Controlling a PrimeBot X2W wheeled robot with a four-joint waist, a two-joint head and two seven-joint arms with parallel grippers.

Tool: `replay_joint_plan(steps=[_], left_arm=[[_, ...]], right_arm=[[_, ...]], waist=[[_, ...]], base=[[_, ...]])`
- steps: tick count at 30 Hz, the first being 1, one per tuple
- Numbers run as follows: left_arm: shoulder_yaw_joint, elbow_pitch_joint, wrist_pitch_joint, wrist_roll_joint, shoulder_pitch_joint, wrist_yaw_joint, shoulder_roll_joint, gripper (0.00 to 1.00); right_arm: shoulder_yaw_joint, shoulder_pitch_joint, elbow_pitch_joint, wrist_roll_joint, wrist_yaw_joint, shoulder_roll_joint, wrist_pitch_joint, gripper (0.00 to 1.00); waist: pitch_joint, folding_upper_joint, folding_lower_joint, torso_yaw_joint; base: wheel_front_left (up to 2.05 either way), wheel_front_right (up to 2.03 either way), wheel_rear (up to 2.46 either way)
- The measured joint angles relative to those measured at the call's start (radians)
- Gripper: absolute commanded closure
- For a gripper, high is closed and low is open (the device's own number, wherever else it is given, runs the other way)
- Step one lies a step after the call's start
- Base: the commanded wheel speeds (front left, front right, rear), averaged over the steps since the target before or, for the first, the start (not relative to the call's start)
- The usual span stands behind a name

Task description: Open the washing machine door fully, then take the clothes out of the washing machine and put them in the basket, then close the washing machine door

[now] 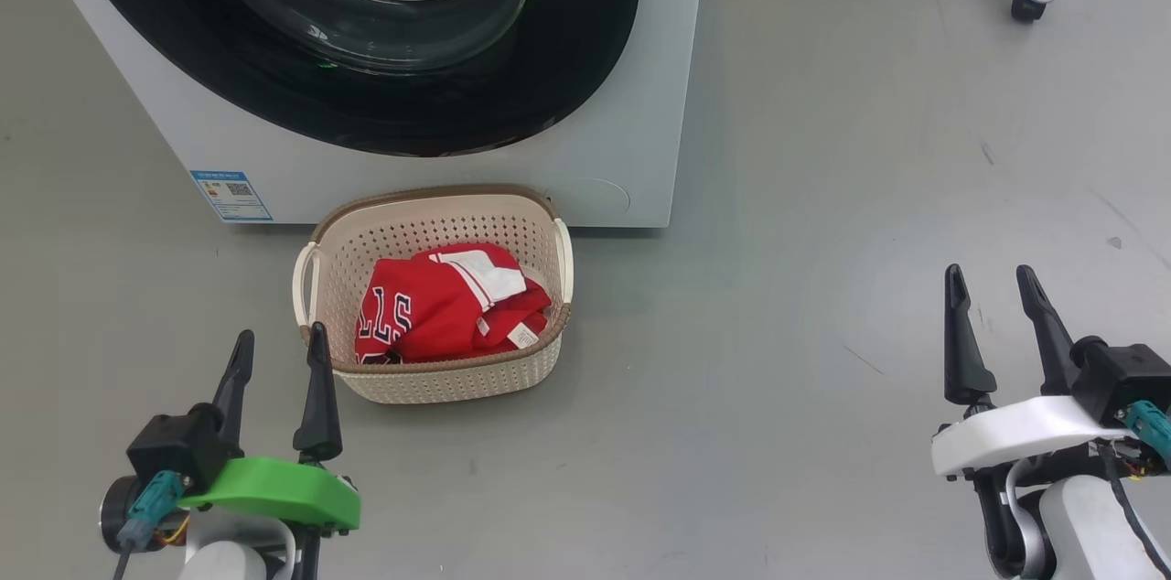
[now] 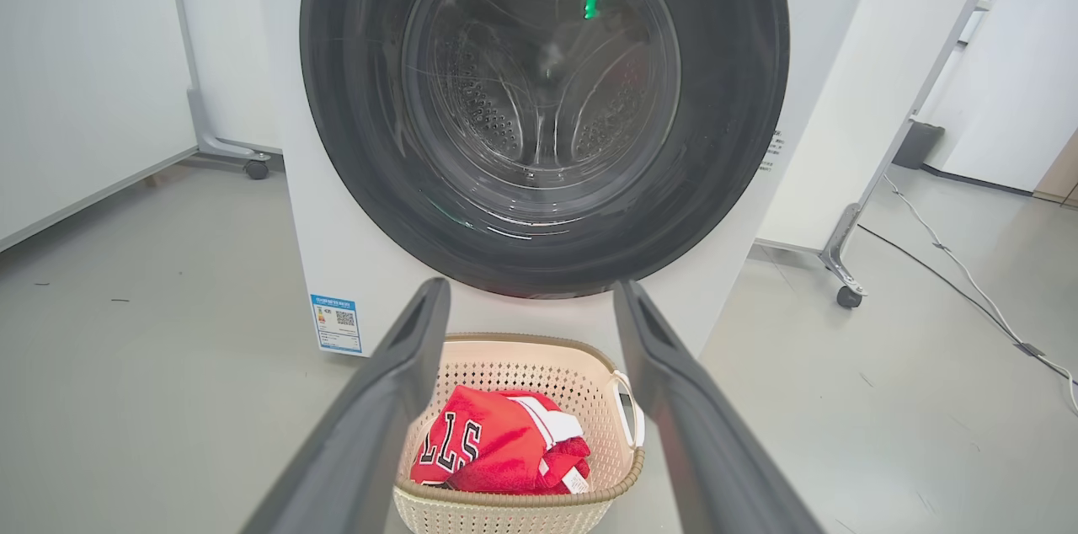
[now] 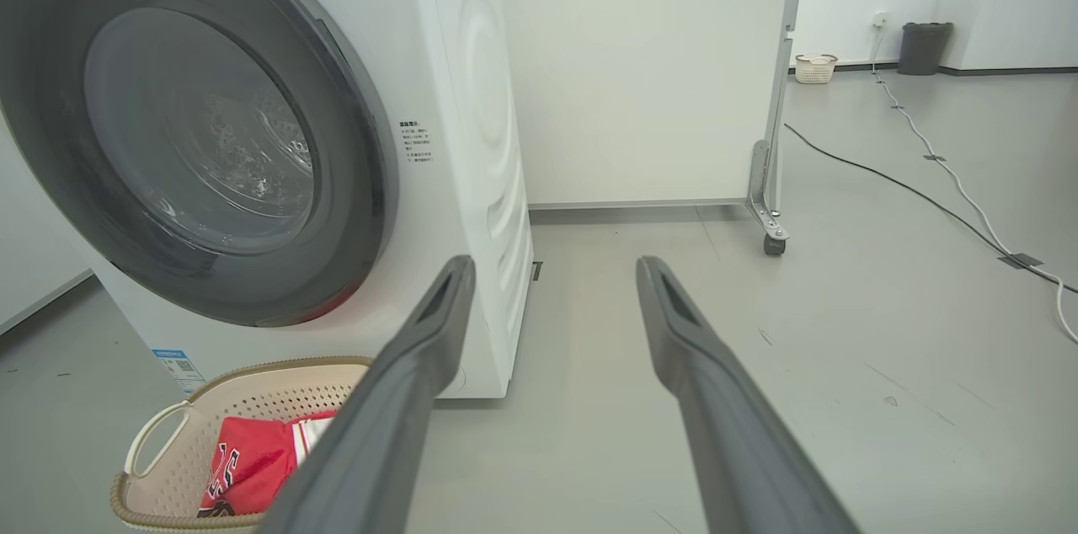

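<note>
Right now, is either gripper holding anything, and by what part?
Nothing is held. The left gripper and the right gripper are both open and empty; the clothes lie in the basket.

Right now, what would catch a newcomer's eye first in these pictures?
The red clothes pop, heaped in the cream basket on the floor before the washing machine. Above looms the washing machine door, glossy black-rimmed and shut. At the head view's bottom corners, the left gripper and right gripper stand open and empty.
</note>
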Motion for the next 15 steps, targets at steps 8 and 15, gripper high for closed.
replay_joint_plan(steps=[8, 15], left_arm=[[-0.007, 0.003, 0.0, -0.069, 0.001, -0.017, 0.0, 0.0], [-0.008, 0.007, 0.0, -0.069, 0.001, -0.018, 0.0, 0.0]], right_arm=[[-0.006, 0.013, -0.007, -0.013, 0.001, 0.005, 0.0, 0.0], [-0.012, 0.016, -0.011, -0.023, 0.001, 0.012, 0.0, 0.0]], waist=[[-0.001, 0.0, 0.0, 0.001], [0.001, 0.0, 0.0, 0.002]], base=[[0.0, 0.0, 0.0], [0.0, 0.0, 0.0]])
